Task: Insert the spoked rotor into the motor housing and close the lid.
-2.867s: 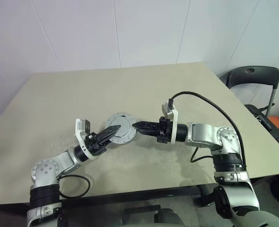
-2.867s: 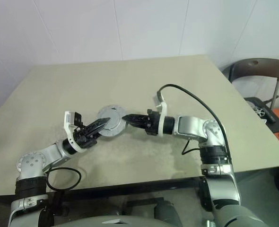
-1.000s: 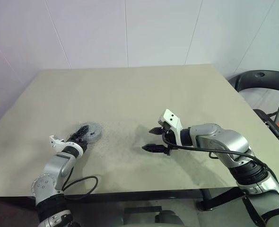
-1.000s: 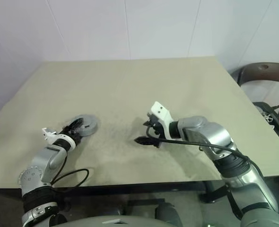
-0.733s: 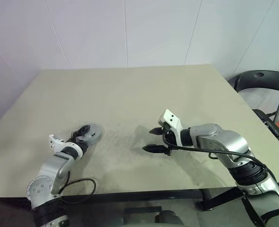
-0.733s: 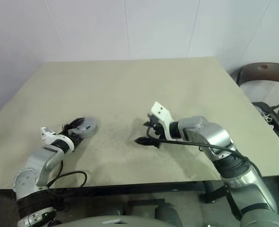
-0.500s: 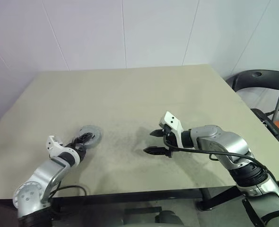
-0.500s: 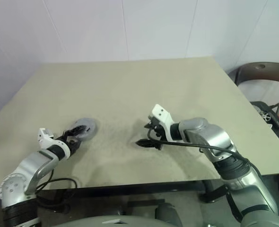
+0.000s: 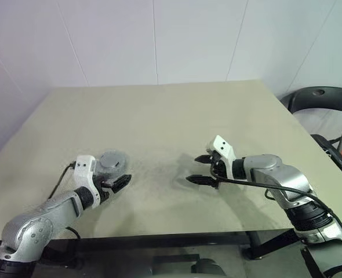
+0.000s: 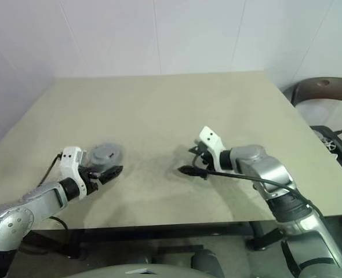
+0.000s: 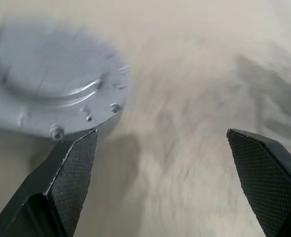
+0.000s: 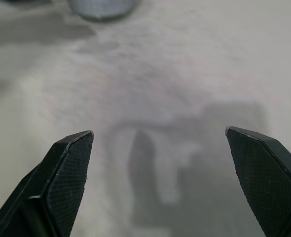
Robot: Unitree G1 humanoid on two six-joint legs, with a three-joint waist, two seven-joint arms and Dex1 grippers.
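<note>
Left eye view: the lid (image 9: 111, 161) lies flat on the table (image 9: 159, 116) at the near left, closed over the motor housing. The left gripper (image 9: 120, 183) hovers just near-right of it, fingers spread, holding nothing. The right gripper (image 9: 202, 169) hangs well to the right, also spread. Left wrist view: the lid (image 11: 52, 94) lies beyond one fingertip (image 11: 74, 163).

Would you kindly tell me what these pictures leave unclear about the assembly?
- Rotor and housing windings: covered by the lid, so their seating cannot be checked.
- Lid in the left wrist view: blurred, cut off by the picture's edge.
- Lid in the right wrist view: cut off by the edge, blurred.
- Lid's holes: too small in the head views.
</note>
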